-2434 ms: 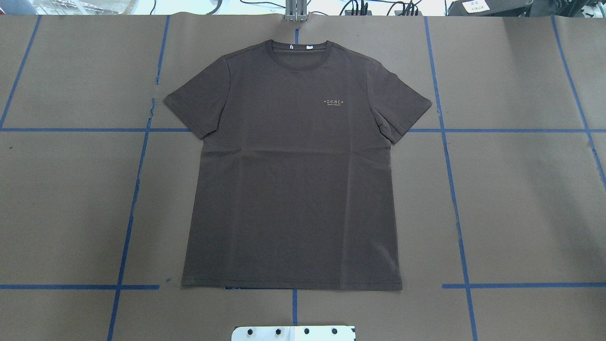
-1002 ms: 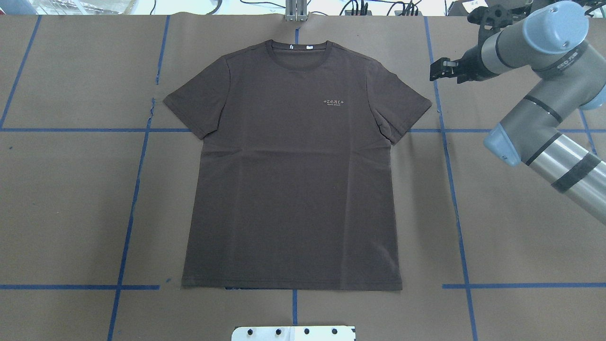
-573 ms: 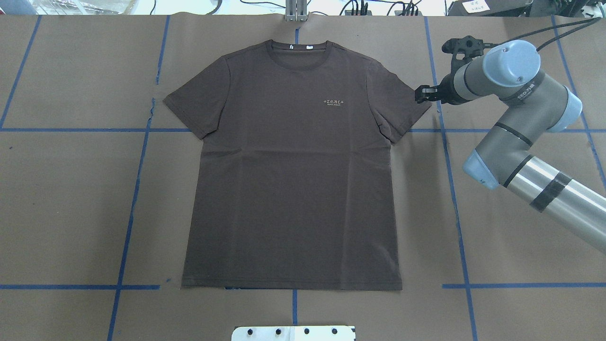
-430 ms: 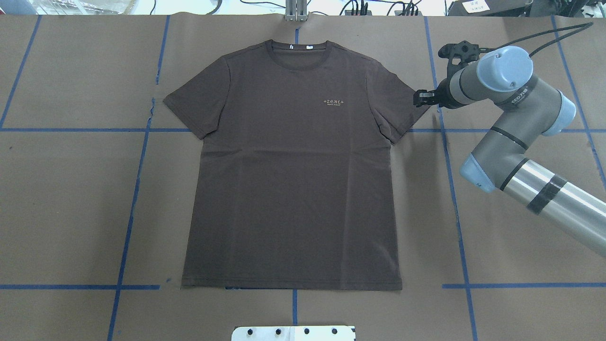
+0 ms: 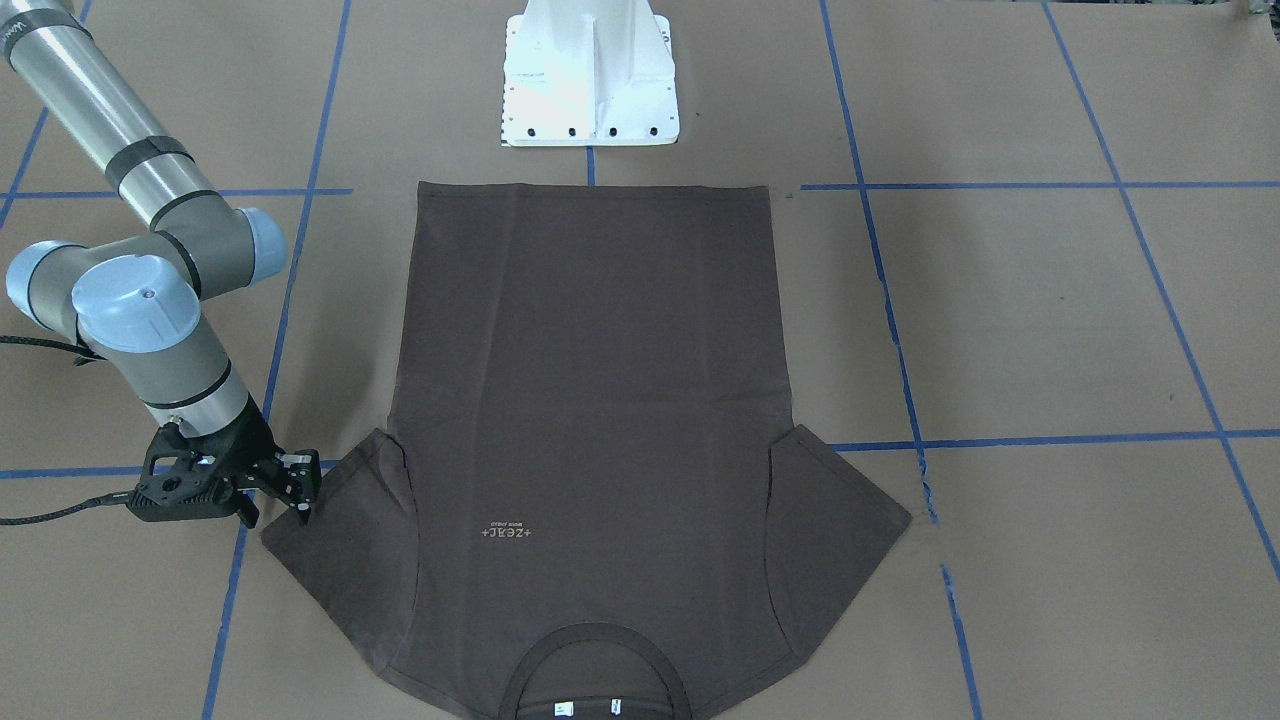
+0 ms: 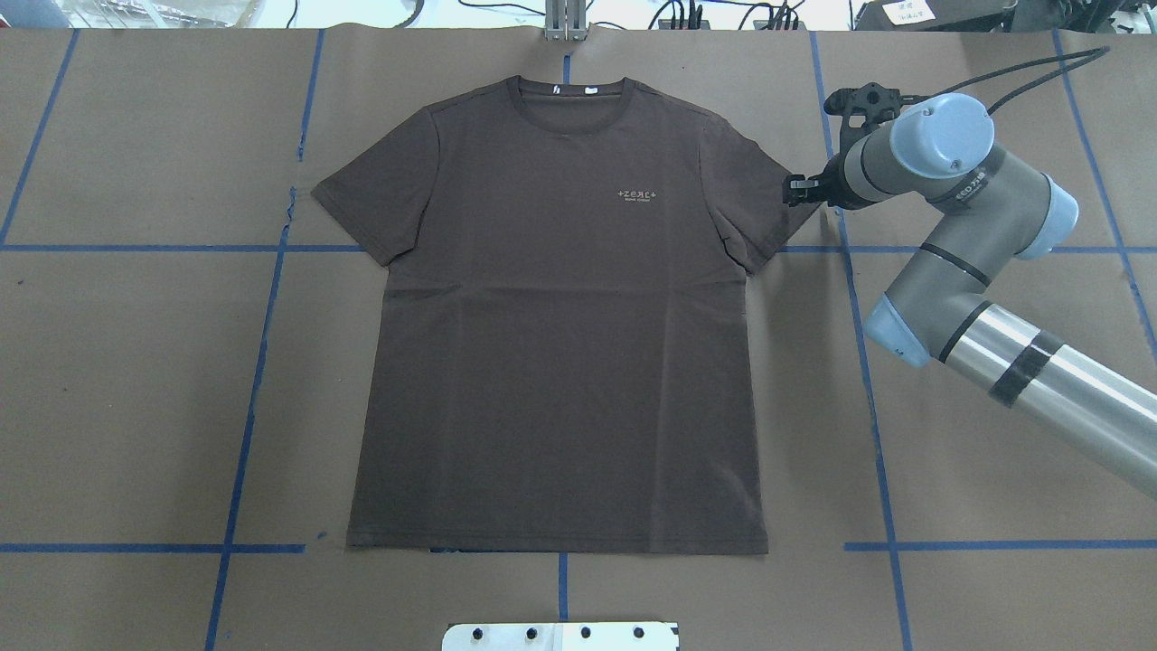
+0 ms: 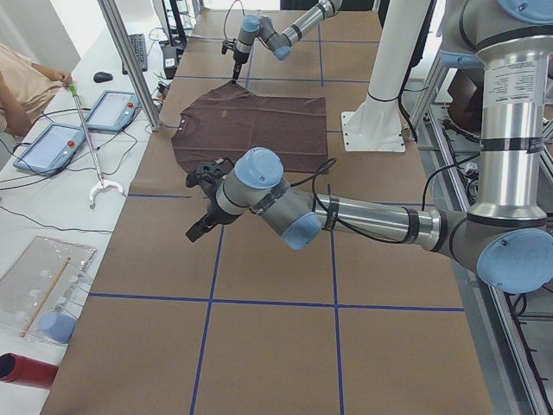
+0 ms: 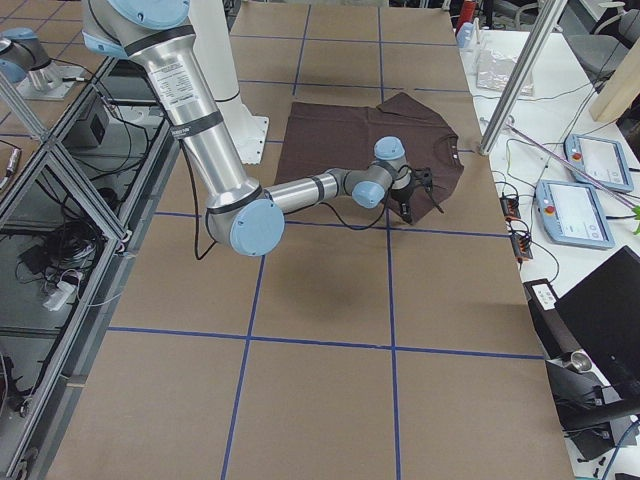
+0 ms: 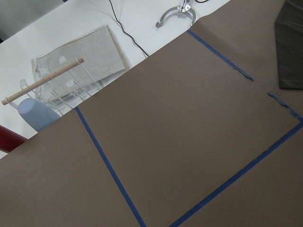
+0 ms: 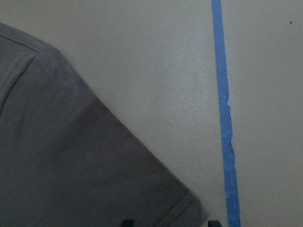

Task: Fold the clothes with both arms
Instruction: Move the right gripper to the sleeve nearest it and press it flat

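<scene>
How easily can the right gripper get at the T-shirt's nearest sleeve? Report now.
Probably yes: the right gripper hovers at the tip of the T-shirt sleeve, fingers apart, with only bare paper around.

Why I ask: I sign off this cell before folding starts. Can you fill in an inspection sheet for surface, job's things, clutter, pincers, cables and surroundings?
Surface: brown paper marked with blue tape lines, lying flat.
Job's things: dark brown T-shirt spread flat, logo up, not yet folded.
Clutter: nothing seen on the paper.
Pincers: right pincer open, at the tip of one sleeve; left pincer over bare paper, apart from the shirt, open or shut cannot be told.
Cables: black cable trails from the right wrist, off the shirt.
Surroundings: white pedestal base; tablets and a person at the side.
</scene>
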You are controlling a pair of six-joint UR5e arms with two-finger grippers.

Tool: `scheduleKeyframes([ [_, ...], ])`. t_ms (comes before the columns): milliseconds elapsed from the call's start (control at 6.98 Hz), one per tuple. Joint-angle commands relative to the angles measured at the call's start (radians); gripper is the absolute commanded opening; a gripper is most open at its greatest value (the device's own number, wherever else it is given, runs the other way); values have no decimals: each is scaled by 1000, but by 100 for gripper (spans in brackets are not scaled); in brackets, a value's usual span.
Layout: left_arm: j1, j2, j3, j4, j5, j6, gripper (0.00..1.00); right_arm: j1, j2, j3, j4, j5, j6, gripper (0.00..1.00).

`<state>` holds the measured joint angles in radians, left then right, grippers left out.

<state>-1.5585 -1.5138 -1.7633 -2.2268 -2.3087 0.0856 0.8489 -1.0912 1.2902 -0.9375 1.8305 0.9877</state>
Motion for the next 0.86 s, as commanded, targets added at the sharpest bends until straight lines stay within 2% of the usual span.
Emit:
scheduleKeyframes([
  [0,0,4,-1,-10,0,0,100,1,8,-15,0,-16,-3,60],
  [573,0,9,1,-23,2,0,100,1,10,-42,2,-16,-3,58],
  [716,0,10,1,-24,0,0,100,2,10,-42,2,-16,-1,54],
])
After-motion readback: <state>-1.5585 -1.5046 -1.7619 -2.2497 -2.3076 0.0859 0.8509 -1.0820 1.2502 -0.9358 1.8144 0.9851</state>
